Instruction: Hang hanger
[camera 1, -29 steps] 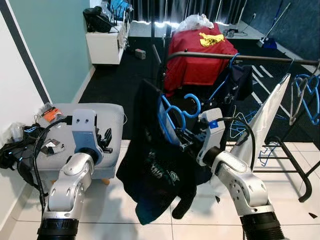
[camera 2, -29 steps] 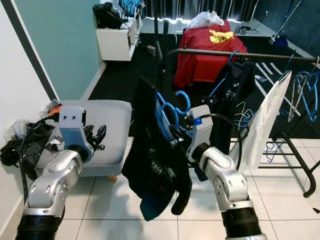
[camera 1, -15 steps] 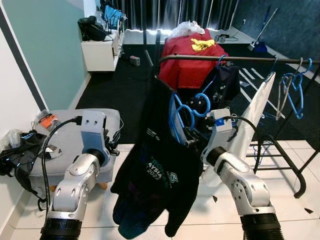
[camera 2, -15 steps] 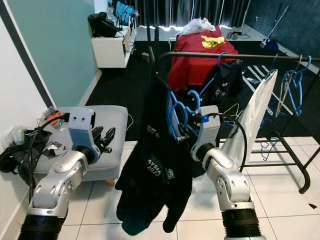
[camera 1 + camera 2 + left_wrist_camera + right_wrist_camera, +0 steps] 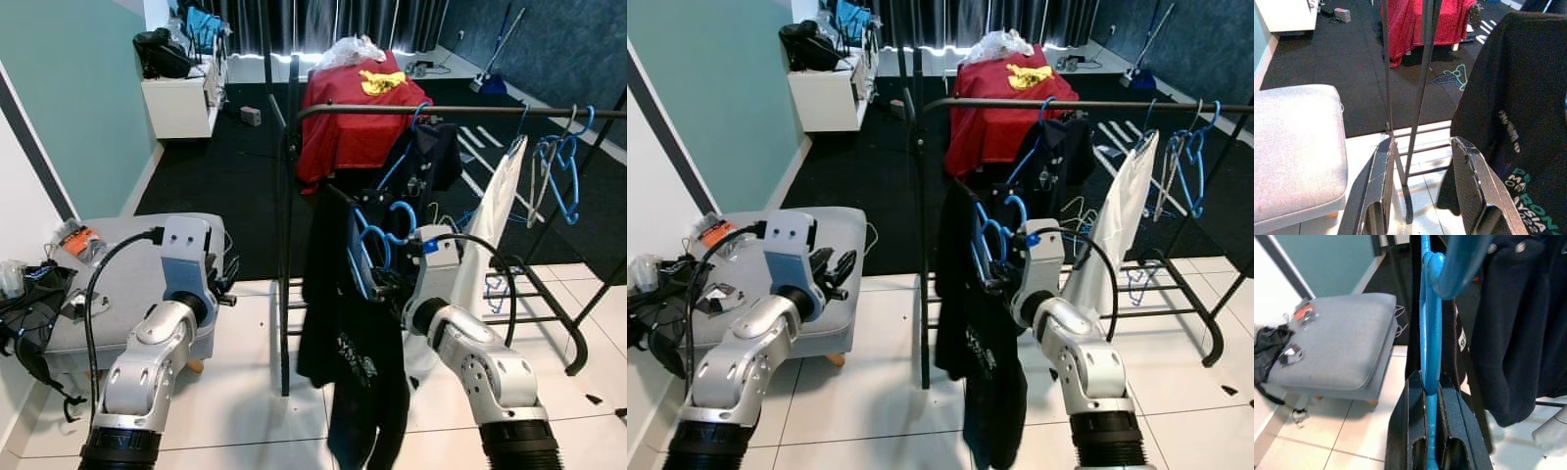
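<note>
Now, from my remote station: my left gripper (image 5: 1425, 191) hovers open and empty beside the grey cushioned stool (image 5: 118, 284), while my right gripper (image 5: 1432, 431) clamps the blue plastic hanger (image 5: 377, 235) carrying a black printed T-shirt (image 5: 353, 343) below the dark metal clothes rail (image 5: 441, 111).

A dark clothes rail (image 5: 460, 111) carries a navy garment (image 5: 431, 162) and blue hangers (image 5: 560, 166). It stands on white floor tiles (image 5: 245, 392).

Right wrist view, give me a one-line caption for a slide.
Right gripper clamps a blue hanger carrying a black shirt, beside a grey ottoman.
</note>
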Controlling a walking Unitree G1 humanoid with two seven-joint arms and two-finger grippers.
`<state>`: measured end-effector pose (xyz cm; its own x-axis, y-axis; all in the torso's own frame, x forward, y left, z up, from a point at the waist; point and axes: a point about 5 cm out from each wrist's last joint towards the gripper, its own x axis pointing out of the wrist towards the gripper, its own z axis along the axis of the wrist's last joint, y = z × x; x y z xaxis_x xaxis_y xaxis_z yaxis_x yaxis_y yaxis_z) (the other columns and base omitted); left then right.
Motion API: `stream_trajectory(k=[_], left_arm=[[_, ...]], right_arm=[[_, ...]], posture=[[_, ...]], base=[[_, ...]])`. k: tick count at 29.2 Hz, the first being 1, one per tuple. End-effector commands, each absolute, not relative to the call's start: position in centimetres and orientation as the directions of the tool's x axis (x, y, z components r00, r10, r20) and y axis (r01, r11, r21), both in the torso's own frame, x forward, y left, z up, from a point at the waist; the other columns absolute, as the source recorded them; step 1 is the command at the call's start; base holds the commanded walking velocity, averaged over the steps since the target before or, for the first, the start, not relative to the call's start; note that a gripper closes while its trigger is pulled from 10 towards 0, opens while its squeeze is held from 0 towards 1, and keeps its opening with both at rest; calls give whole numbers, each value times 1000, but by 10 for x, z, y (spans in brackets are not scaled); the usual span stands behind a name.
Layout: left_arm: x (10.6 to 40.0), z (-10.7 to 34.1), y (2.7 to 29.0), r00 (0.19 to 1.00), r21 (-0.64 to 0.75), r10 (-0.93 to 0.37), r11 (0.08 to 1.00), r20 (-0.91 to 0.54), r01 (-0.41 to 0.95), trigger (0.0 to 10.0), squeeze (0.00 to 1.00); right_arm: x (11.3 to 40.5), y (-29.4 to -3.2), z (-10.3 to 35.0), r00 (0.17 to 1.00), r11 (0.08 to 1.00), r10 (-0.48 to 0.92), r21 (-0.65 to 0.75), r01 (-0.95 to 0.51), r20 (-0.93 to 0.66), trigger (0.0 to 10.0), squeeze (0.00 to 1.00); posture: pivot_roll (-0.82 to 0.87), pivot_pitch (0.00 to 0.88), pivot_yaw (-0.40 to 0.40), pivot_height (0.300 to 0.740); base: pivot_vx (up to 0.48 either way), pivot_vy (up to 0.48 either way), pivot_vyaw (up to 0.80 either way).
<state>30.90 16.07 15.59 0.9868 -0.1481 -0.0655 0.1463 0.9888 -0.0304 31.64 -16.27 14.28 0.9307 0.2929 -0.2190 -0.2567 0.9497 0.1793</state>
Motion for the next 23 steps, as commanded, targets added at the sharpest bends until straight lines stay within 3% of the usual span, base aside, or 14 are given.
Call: stream_trajectory(k=[1,23], left_arm=[[308,154,163,987,-42,-144,989,-74,141,10000,0],[310,156,168,992,-44,-108,993,-61,105,10000,0]], right_arm=[[321,-163,152,937,949,292,181,-259,-192,10000,0],[323,-164,162,928,932,341,185,-313,-150,10000,0]], posture=[[-22,28,-9,740],[-22,25,-12,740]], base=[[277,0,0],[358,0,0]])
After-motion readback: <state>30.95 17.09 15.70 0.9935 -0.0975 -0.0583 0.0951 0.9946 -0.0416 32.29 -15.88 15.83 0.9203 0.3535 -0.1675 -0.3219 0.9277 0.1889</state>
